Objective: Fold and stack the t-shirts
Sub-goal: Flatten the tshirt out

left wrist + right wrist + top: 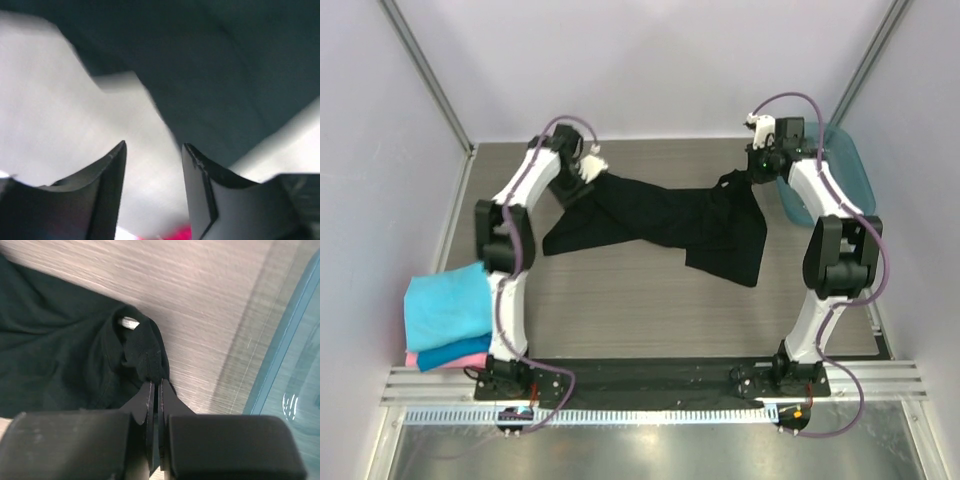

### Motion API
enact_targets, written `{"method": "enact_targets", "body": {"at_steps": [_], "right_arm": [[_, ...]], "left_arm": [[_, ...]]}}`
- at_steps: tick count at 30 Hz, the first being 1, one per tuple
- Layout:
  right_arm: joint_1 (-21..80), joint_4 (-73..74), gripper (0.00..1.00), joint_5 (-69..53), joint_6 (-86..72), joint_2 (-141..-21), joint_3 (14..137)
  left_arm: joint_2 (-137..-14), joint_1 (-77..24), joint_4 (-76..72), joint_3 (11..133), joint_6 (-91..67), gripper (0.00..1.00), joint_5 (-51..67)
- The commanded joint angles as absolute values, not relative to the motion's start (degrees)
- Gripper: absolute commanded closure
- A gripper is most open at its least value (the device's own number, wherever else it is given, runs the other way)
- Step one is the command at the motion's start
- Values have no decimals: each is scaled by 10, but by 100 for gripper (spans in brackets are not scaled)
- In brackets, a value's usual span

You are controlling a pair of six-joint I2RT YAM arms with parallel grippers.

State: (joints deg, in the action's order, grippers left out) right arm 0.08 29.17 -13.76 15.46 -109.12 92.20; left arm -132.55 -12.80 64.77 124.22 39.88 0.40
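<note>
One black t-shirt (660, 215) is pinched by right hand (155, 390) beside teal tray (848, 160); left hand (154, 145) parted, apparently loose.

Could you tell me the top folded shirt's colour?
Turquoise; the top folded shirt shows best in the top external view.

We find no text, brand or number we can read. The small white tag (129, 322) on the black t-shirt (60, 360), at eleven o'clock from the right wrist view's centre, is too blurred.
</note>
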Motion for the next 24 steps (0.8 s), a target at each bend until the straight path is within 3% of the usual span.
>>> {"method": "enact_targets", "body": {"at_steps": [1,4,12,24], "right_arm": [[8,258,99,-162,141,-1003,907],[7,255,99,-172,134,-979,871],[7,254,99,-175,133,-974,858],[8,255,99,-160,146,-959,835]], "left_arm": [[-1074,-131,493,1065,338,49,30],[-1025,-141,526,998,336,45,43],[-1111,-146,576,1035,296,33,94],[-1279,-163,566,1151,207,32,77]]}}
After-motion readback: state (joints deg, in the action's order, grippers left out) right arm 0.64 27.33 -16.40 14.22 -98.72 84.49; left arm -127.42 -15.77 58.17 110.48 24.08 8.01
